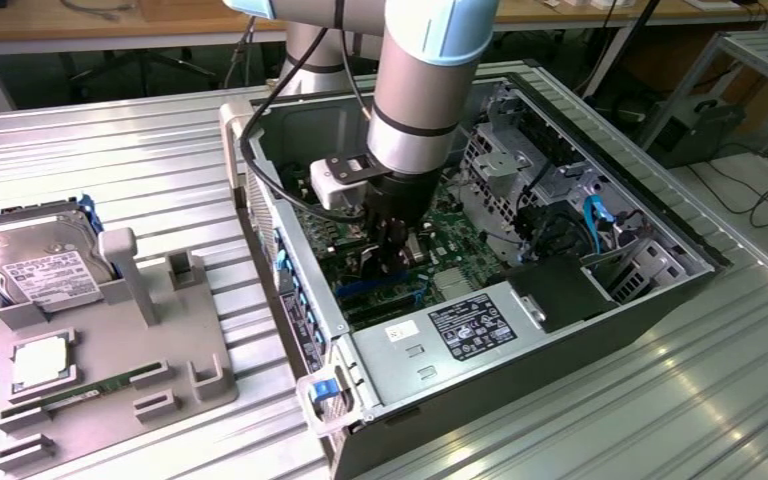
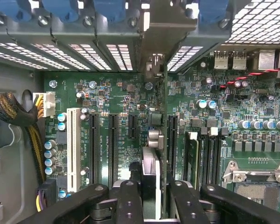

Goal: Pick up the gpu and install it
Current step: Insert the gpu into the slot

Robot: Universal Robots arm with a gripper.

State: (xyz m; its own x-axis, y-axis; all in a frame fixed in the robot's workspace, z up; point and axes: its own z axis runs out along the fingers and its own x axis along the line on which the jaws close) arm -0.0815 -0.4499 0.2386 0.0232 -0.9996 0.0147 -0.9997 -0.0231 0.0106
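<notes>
Black jointed fingers (image 2: 149, 198) nearest the lens, pinched narrow on the gpu (image 2: 150, 179), a thin card held edge-on, pale strip on one side. It hangs over the green motherboard (image 2: 130, 98), between the long black slots (image 2: 113, 144) and the memory slots (image 2: 203, 158). Grey arm (image 1: 418, 100) drops near-vertical into the open metal PC case (image 1: 491, 330). On the ribbed bench (image 1: 117, 150), a grey holder tray (image 1: 104, 370) carries a silver hard drive (image 1: 37, 270), label unreadable.

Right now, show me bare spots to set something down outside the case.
Free: ribbed table behind the grey tray, and the table at the exterior view's right of the case. Crowded: inside the case, around the hand.
</notes>
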